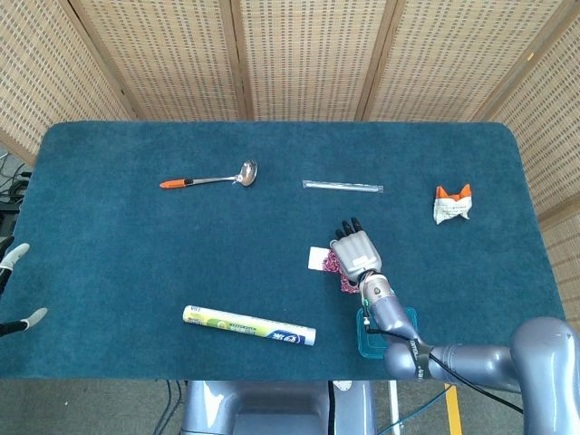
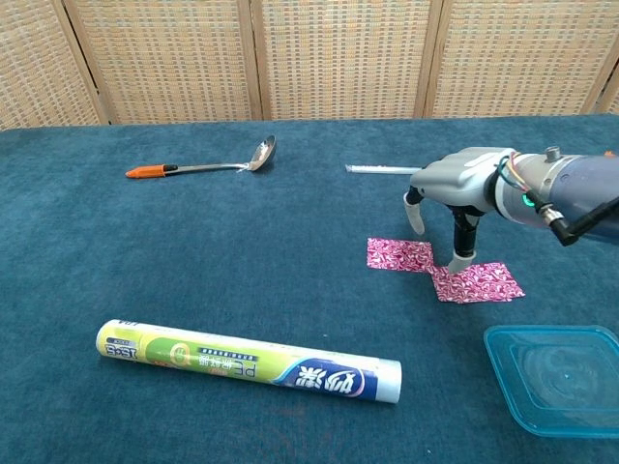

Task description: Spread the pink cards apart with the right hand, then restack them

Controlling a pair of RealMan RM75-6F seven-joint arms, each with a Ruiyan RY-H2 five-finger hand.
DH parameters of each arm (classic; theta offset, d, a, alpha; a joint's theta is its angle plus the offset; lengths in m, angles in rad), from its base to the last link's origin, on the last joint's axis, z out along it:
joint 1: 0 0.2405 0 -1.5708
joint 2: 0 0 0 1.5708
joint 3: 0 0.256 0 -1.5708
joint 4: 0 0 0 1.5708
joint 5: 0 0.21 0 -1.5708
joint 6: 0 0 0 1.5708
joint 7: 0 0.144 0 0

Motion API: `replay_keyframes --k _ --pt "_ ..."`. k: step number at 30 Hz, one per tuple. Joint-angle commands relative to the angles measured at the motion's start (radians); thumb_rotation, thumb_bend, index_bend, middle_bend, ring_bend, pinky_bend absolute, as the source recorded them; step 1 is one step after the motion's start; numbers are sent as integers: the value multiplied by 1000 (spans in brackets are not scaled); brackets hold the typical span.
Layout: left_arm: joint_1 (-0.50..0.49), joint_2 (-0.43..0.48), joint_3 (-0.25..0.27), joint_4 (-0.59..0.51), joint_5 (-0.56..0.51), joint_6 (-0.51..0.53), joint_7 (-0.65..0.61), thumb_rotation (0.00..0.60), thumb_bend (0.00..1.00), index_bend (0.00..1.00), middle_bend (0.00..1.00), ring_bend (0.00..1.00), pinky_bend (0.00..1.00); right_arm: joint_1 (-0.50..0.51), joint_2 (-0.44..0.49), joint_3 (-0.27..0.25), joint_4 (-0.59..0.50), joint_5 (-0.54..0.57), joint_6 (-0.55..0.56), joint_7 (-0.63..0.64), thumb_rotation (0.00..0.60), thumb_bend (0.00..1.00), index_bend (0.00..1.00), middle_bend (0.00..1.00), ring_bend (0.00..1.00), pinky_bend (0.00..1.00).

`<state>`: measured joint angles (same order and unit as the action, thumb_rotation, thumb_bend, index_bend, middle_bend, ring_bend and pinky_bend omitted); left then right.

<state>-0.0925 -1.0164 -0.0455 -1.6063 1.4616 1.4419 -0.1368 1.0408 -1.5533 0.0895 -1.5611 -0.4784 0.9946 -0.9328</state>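
Note:
Two pink patterned cards lie on the blue cloth, overlapping only at a corner: the left card (image 2: 398,254) and the right card (image 2: 477,282). My right hand (image 2: 455,193) hovers over them, palm down and fingers spread. One fingertip (image 2: 457,261) hovers near where the two cards meet. In the head view the right hand (image 1: 356,251) covers part of the pink cards (image 1: 332,264). My left hand (image 1: 13,256) shows only as fingertips at the table's left edge, apart and holding nothing.
A ladle (image 2: 203,166) with an orange handle lies at the back left. A thin wrapped stick (image 2: 382,169) lies behind the cards. A cling-film roll (image 2: 247,360) sits front left and a blue plastic container (image 2: 556,377) front right. An orange-white packet (image 1: 452,204) lies far right.

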Motion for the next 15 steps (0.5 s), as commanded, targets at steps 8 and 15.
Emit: replay_keyframes --k 8,15 --pt "5 4 0 7 -9 -1 -6 600 140 84 0 0 0 40 -67 26 88 36 -26 -5 600 148 364 182 0 0" --pt "10 8 -1 15 -16 1 -17 600 140 84 0 0 0 58 -112 28 167 56 -52 -10 600 150 364 182 0 0"
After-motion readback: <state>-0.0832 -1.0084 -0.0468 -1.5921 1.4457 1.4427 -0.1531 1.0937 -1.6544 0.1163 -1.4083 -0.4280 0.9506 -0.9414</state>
